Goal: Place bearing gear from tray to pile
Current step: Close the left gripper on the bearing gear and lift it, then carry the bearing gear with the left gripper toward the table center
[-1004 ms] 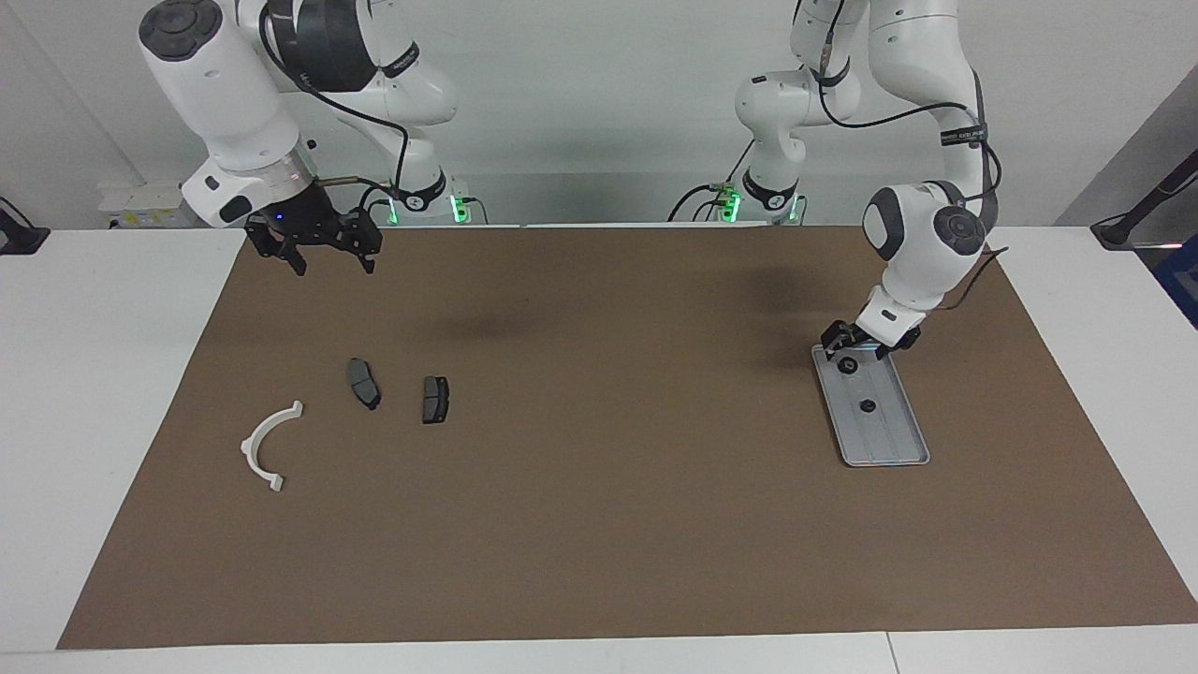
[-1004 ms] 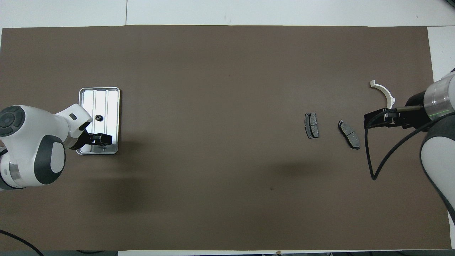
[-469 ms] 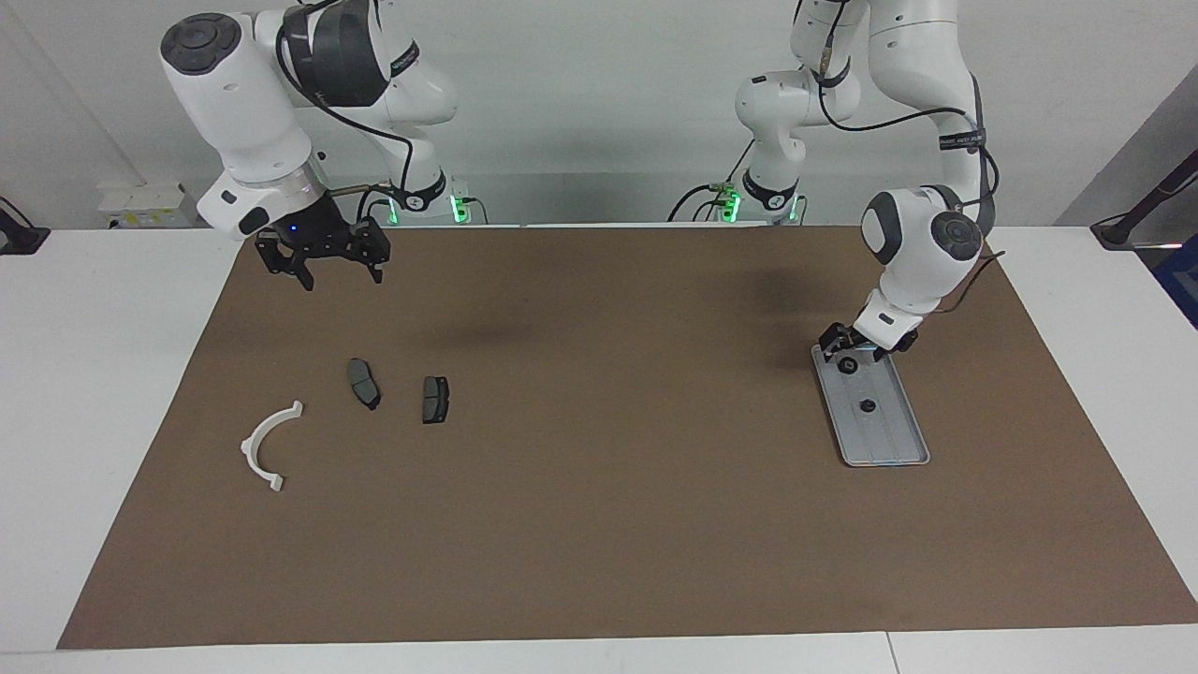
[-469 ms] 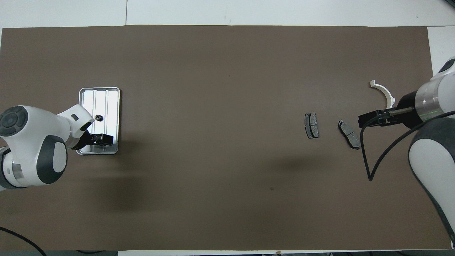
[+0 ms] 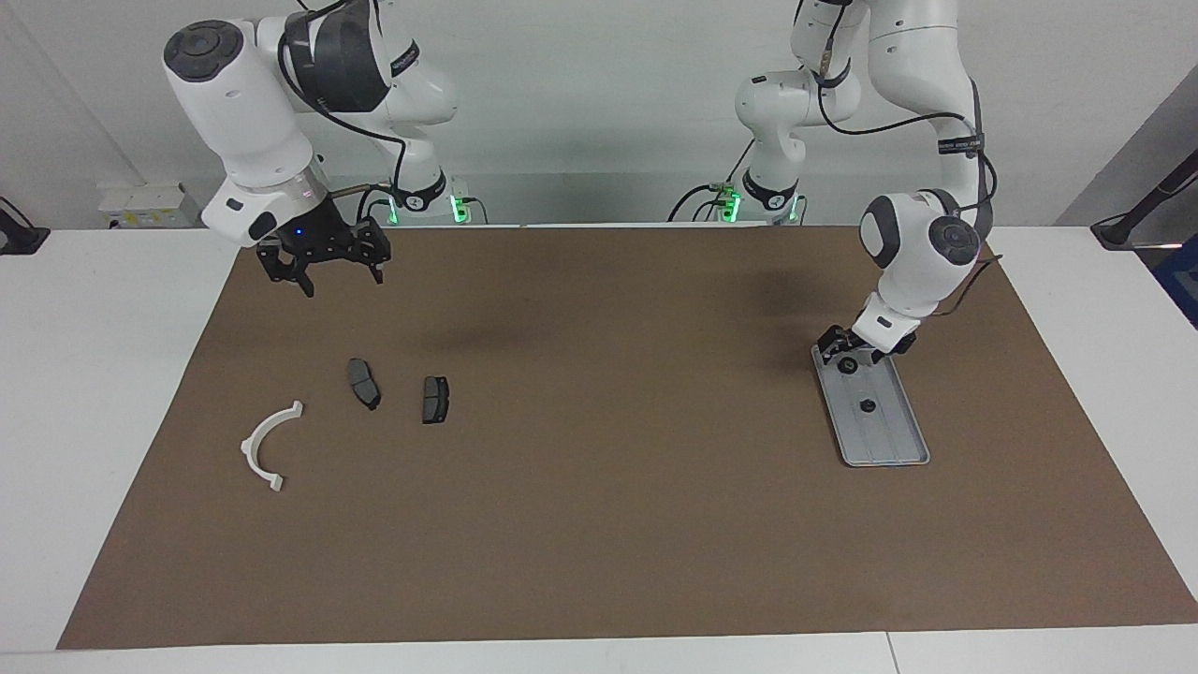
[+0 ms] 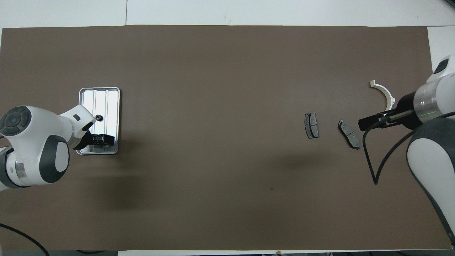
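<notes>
Silver-grey ridged metal tray (image 5: 889, 440) holds both small dark bearing gears (image 5: 867, 406); left claw (image 5: 847, 353) straddles one, grip unclear; open right claw (image 5: 329, 269) waits, empty.

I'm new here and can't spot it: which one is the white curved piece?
Start at the brown mat and go to the right arm's end. Three loose parts lie there; the white half-ring bracket lies farthest from the robots. Its neighbours, two brake-pad pieces, are dark, flat and blocky.
</notes>
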{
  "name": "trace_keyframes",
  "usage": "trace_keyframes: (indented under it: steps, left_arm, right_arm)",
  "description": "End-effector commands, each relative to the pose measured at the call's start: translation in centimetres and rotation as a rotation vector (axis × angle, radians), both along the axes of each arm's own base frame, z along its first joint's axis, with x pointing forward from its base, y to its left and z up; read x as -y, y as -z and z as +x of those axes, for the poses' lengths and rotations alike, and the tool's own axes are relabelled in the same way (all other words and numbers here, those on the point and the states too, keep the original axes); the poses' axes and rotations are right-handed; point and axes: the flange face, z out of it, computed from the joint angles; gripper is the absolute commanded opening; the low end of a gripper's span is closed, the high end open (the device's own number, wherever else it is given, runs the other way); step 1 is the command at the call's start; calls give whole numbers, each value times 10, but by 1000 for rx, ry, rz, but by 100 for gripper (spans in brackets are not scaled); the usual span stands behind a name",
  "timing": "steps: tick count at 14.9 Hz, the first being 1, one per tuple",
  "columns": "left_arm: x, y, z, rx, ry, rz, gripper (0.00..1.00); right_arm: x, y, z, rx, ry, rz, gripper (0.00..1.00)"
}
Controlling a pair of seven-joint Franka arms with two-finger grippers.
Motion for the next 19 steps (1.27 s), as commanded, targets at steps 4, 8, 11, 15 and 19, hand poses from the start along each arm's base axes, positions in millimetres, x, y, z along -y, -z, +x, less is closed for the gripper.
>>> trace_keyframes:
  steps: [4, 8, 11, 15, 19]
  left_arm:
    - [3, 1, -1, 3, 15, 11, 18]
    - [3, -3, 3, -19, -8, 12, 0]
    - [1, -20, 16, -36, -15, 12, 0]
    - [-3, -69, 47, -71, -30, 4, 0]
    - [41, -121, 64, -48, -181, 17, 0]
  right_arm:
    - [11, 6, -7, -8, 7, 30, 100]
    - [22, 15, -11, -35, 35, 30, 100]
    - [25, 15, -9, -34, 220, 23, 100]
    - [20, 10, -3, -9, 340, 23, 100]
    - [9, 8, 3, 9, 224, 67, 100]
